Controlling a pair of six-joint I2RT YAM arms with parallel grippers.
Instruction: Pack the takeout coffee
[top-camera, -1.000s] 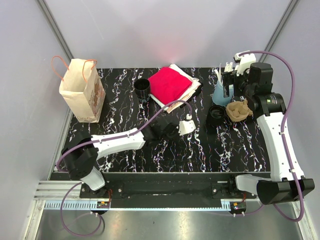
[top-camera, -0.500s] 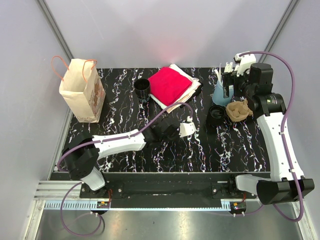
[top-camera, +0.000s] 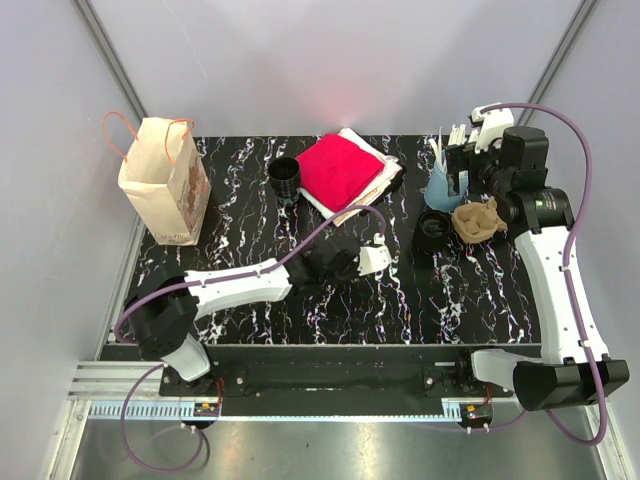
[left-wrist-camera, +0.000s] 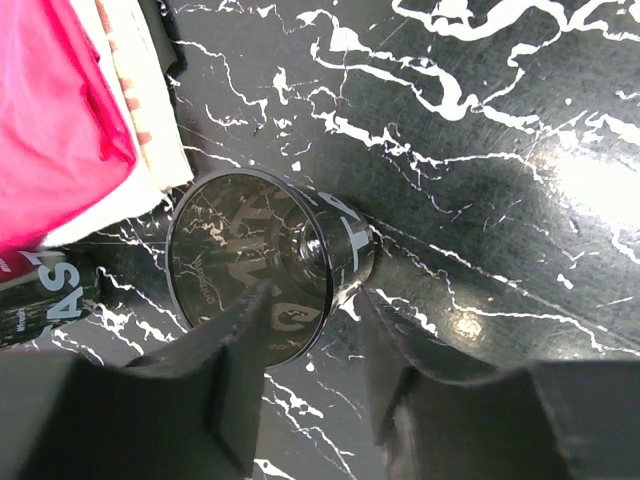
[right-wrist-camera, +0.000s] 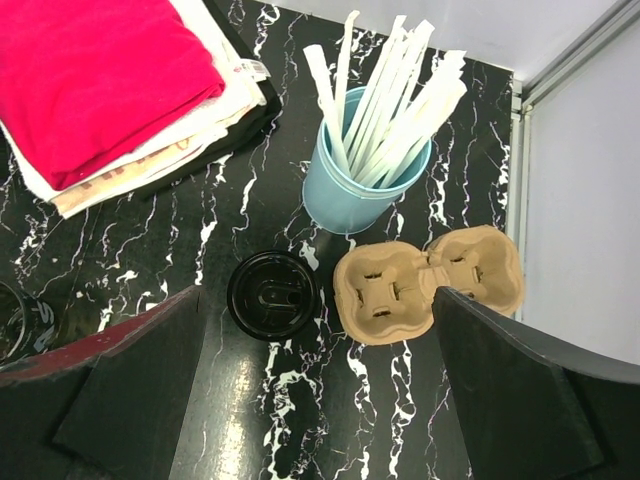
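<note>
Left pincer: partly spread, low over the worktop. Black cup lies on its side right under and ahead of the tips, its wide end toward the left finger and its small base toward the right finger. The near rim sits in the gap between the fingers. The left fingertip overlaps the cup wall, but I cannot tell if it touches. No clamp visible.

Red cloth on a stack of white napkins is ahead-left of this pincer, just beside the cup.

Right pincer: spread wide, holding nothing, up above the worktop. Lidded cup stands upright below, between the two fingers and closer to the left one. Cup carrier, a two-slot cardboard one, is just beside the lidded cup toward the right finger. Blue tumbler full of white straws is ahead of the tips, touching or nearly touching the carrier.

Paper bag stands upright with its mouth open, well to the left of the left pincer. Another open black cup stands upright ahead of the left pincer, beside the cloth stack on the side toward the bag.
</note>
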